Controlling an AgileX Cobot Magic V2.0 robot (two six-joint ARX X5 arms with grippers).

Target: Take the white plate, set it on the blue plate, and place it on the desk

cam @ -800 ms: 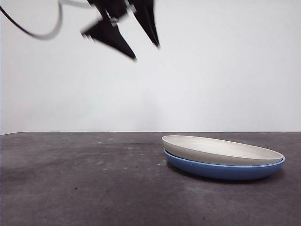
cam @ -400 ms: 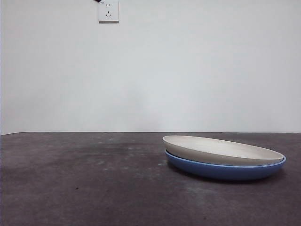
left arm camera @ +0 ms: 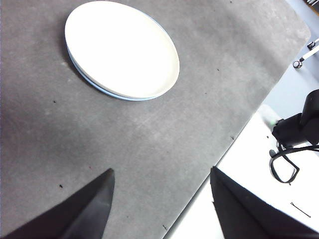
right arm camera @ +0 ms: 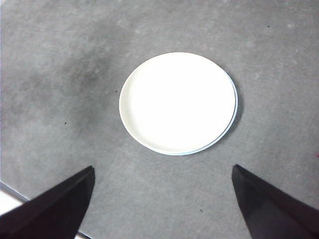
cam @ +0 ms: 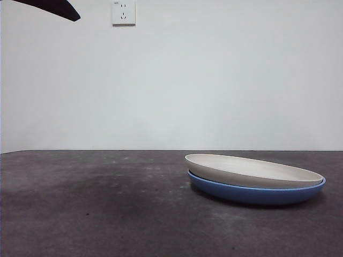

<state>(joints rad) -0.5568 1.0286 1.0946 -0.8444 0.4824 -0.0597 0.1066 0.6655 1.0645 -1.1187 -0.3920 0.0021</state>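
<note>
the white plate (cam: pixel 252 170) sits nested on the blue plate (cam: pixel 257 195) on the desk (cam: pixel 96 214); left gripper (left arm camera: pixel 159 179) and right gripper (right arm camera: pixel 162 177) hover high, the left's jaws part open, the right's spread wide, holding nothing.

Front view: set low, about level with the desk (cam: pixel 96 203), facing straight across to a pale wall with a socket (cam: pixel 123 13) at upper left of the frame; stacked plates near and large at lower right.

Left wrist view: high above the desk, looking down at a slant; white plate (left arm camera: pixel 122 49) on the blue plate (left arm camera: pixel 82 74) at upper left of the frame, desk edge at right.

Right wrist view: high, looking almost straight down, the stack centred.

Shared by all three: the stacked plates and surrounding desk.
</note>
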